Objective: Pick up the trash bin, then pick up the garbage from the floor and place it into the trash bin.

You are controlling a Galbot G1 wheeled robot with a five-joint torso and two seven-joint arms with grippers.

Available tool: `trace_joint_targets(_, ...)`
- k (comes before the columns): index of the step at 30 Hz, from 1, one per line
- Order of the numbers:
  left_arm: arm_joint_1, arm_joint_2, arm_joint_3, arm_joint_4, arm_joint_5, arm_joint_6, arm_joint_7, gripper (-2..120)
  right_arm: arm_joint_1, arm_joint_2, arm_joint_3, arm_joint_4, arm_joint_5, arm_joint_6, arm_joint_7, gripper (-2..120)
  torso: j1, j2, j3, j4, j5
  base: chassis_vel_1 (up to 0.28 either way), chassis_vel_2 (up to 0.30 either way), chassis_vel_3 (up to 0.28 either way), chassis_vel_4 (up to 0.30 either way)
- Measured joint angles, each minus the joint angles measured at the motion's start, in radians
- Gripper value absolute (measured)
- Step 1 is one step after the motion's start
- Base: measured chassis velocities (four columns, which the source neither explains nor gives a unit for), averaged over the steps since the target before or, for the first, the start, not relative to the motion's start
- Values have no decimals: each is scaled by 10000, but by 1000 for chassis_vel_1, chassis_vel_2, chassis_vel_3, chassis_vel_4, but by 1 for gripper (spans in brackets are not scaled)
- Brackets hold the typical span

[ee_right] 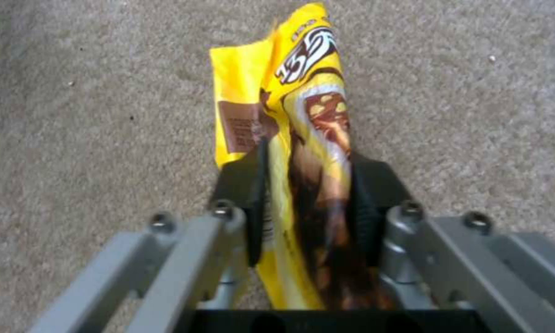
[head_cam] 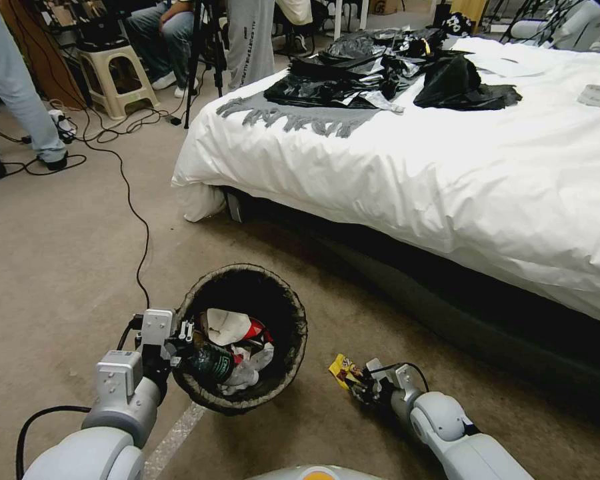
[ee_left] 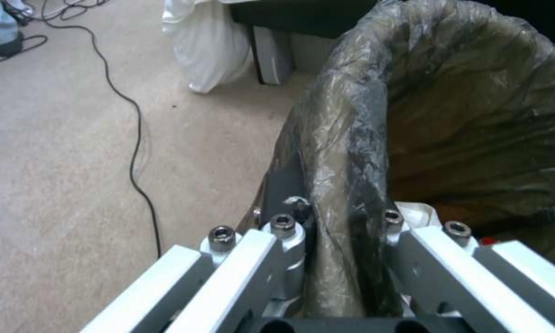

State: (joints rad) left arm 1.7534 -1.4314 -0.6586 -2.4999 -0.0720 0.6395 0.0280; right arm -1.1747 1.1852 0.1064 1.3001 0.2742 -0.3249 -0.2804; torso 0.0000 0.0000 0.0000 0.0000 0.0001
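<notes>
Left gripper (head_cam: 183, 343): lower left of the head view, its fingers (ee_left: 286, 226) clenched on the near rim of the trash bin, 1 inside and 1 outside the wall.
Trash bin (head_cam: 287, 293): lower centre of the head view, carried by that rim grip with its mouth tipped toward the camera; a dark bag is folded over the rim.
Bin contents: a green bottle (head_cam: 210, 363), white tissue (head_cam: 250, 367) and a red-and-white wrapper (head_cam: 240, 328) lie inside.
Yellow wrapper (head_cam: 343, 368): just right of the bin in the head view, at the floor (head_cam: 60, 267); the right wrist view shows it pinched lengthwise, its free end sticking out past the fingertips.
Right gripper (head_cam: 361, 388): lower right of centre in the head view, its fingers (ee_right: 253, 185) grasping the yellow wrapper from both sides.
Bed (head_cam: 447, 167): fills the upper right, well apart from the work.
Step in hand: likely closing the right gripper on the wrapper to pick it up.
Doing it well: lift clear of the carpet first, pass over the rim without knocking it, since the bin hangs from 1 edge and may swing, and let go only once the wrapper is well inside the mouth.
</notes>
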Motion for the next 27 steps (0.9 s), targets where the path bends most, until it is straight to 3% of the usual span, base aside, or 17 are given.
trace_joint_targets(9, -3, -16, 1, -1, 7, -23, 0, 5, -23, 71, 17, -47, -86, 126, -1, 0, 0, 0, 0, 1, 0, 0, 0, 0, 0)
trace_joint_targets(20, 12, -17, 13, 0, 8, -28, 0, 5, -336, -94, 431, 509, -43, 299, -7, 0, 1, 0, 0, 0, 0, 0, 0, 0, 0)
trace_joint_targets(27, 66, 10, -11, 0, -40, -29, -11, 5, -877, -772, 1200, 2890, 68, 965, 344, 0, 0, 0, 1, -1, -1, 0, 0, 0, 0)
